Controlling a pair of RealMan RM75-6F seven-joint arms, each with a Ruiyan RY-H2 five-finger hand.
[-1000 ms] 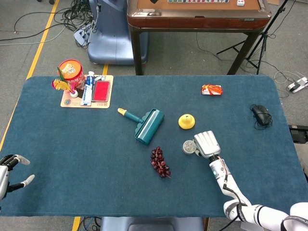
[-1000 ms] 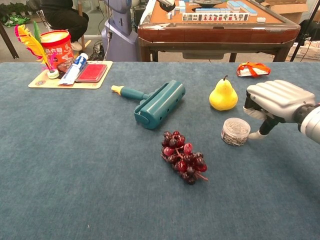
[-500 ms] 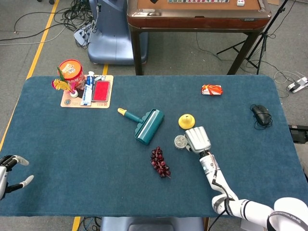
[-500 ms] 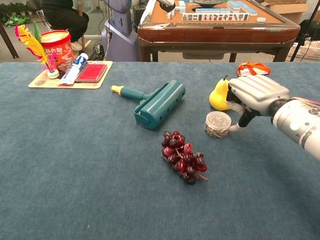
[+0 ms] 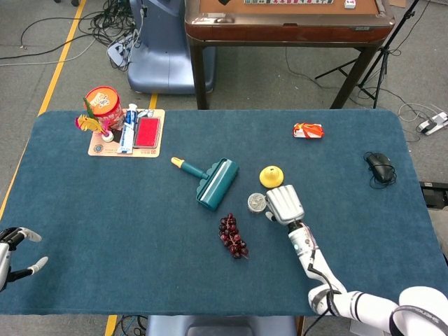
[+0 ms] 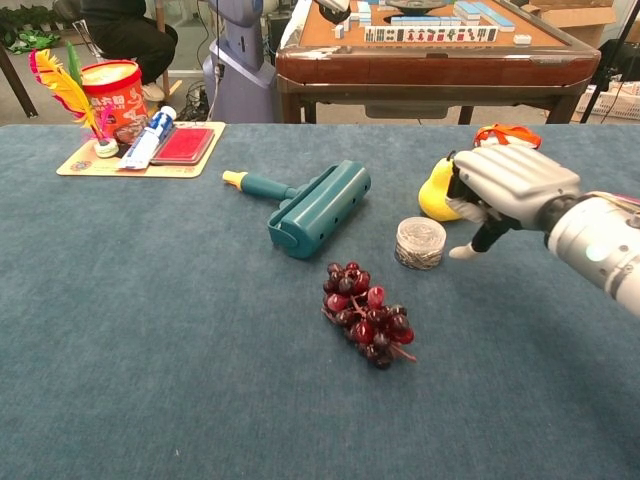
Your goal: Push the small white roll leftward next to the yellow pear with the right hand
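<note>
The small clear tub of metal pins lies on the blue table, just below and left of the yellow pear [image 5: 271, 176] [image 6: 436, 196]. My right hand [image 5: 283, 204] [image 6: 510, 180] hovers close on the tub's right side, fingers bent downward and thumb pointing at the table, holding nothing. Whether it touches the tub is unclear. In the chest view the hand covers the pear's right half. My left hand [image 5: 12, 246] hovers at the table's near-left edge, its fingers spread and empty.
A teal lint roller [image 5: 213, 182] [image 6: 315, 210] lies left of the tub, and dark grapes [image 5: 232, 236] [image 6: 367, 315] lie in front of it. A tray [image 5: 126, 133] with a red can stands far left. An orange packet [image 5: 308, 130] and a mouse [image 5: 380, 166] lie to the right.
My right hand swept leftward and pushed the tub with it. The tub went from right of and below the pear to below and left of it. The left hand stayed still.
</note>
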